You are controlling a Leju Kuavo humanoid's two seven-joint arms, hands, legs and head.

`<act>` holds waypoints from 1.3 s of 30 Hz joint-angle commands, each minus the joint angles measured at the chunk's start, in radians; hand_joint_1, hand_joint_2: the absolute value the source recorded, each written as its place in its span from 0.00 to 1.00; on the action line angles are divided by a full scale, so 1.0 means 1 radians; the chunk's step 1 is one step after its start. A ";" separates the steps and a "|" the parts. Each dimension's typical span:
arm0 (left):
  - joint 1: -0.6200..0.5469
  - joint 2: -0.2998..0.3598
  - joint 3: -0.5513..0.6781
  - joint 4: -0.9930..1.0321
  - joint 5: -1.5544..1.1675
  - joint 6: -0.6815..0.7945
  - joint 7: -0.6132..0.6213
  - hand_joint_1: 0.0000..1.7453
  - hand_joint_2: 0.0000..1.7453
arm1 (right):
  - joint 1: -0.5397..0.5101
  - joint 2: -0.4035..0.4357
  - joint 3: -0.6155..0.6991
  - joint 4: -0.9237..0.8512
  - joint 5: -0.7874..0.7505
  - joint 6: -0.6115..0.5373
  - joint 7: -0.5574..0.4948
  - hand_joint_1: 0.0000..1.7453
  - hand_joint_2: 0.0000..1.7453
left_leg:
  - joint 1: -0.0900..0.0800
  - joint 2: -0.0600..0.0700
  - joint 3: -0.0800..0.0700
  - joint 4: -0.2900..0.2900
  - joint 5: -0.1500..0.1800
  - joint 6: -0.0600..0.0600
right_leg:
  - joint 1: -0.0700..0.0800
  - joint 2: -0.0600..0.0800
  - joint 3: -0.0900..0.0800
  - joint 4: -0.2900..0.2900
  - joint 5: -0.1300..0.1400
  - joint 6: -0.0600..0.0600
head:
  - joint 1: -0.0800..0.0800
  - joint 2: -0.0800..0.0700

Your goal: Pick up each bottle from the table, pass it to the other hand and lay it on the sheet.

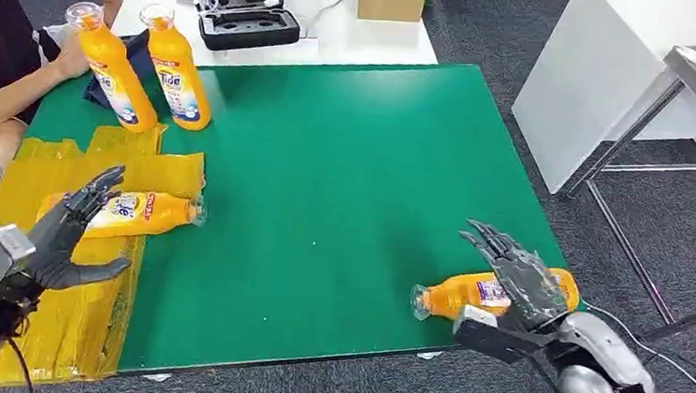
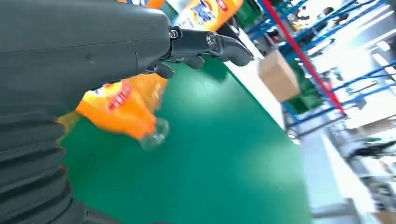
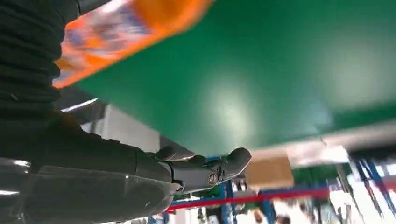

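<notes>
We found the right hand (image 1: 518, 277) spread over the bottle (image 1: 487, 293) that lay on its side near the right end of the green table's (image 1: 343, 206) front edge, cap pointing toward the table's middle. Its fingers (image 1: 496, 241) reached over the far side of the body, but we could not tell whether they had closed on it; the right wrist view gave us only a blurred orange body (image 3: 126, 32) beside the hand's (image 3: 140, 172) thumb. We judged this to be the reach for the next pick, with the hand coming across the bottle's width so that a grasp would fall on its middle.

The left hand (image 1: 69, 236) hovered, fingers apart and holding nothing, over the yellow sheet (image 1: 81, 316) at the table's front left corner. Just beyond its fingers lay another bottle on the sheet (image 1: 132, 212), cap hanging a little past the sheet's right edge onto the green. In the left wrist view that bottle (image 2: 126, 109) sat just under the hand's (image 2: 93, 51) outstretched fingers, apart from them, so we took it as already delivered.

Two upright bottles (image 1: 147, 73) stood near the back left corner, one steadied by a person's hand (image 1: 74, 55), probably staged there as later picks.
</notes>
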 commanded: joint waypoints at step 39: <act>0.045 -0.166 -0.028 -0.022 0.065 -0.007 0.036 0.00 1.00 | -0.219 0.029 0.134 0.481 0.270 -0.060 0.221 0.00 1.00 | 0.003 0.000 0.009 -0.001 -0.003 -0.001 | 0.003 0.002 0.009 -0.001 -0.002 -0.002 | -0.001 0.000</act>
